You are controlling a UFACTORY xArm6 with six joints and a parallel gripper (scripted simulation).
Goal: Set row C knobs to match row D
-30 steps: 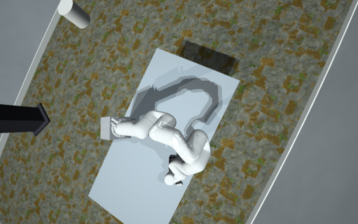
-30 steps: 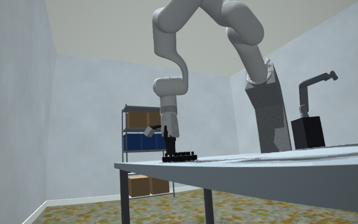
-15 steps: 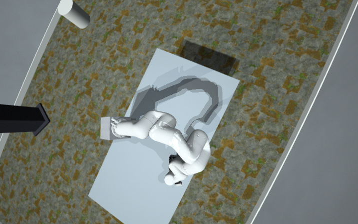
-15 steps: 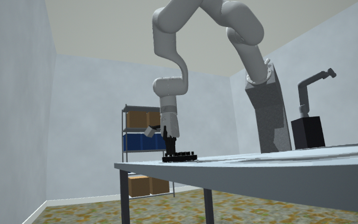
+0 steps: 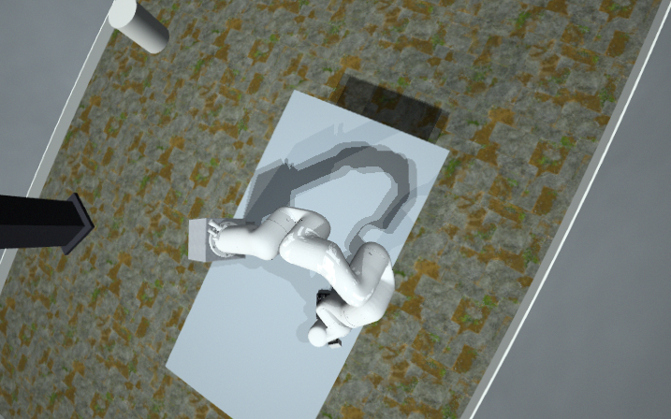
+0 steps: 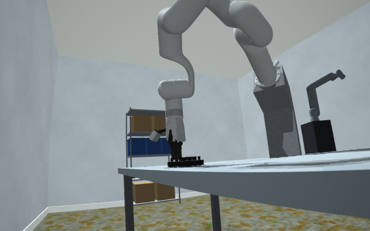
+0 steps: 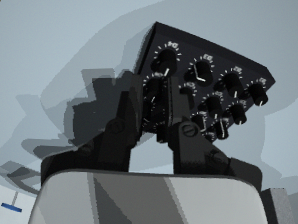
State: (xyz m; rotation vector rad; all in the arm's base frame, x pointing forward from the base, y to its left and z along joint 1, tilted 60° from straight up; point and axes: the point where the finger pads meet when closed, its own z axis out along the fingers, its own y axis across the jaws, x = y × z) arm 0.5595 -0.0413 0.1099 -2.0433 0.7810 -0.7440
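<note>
The black knob box (image 6: 191, 163) (image 7: 229, 63) stands on its feet near the far corner of the grey table (image 6: 267, 171) (image 5: 254, 338) (image 7: 67, 30). In the wrist view its knobs with white lines show in rows, too small to read their marks. My gripper (image 6: 176, 156) (image 7: 154, 89) points straight down over the near-left part of the box. Its two black fingers stand a little apart on either side of one knob and do not press on it. In the overhead view the arm hides the box.
The arm's grey pedestal (image 6: 278, 123) and a black box with a small robot arm stand at the right of the table. A shelf with cardboard boxes (image 6: 143, 134) stands behind the table's corner. The knob box is close to the table's edge.
</note>
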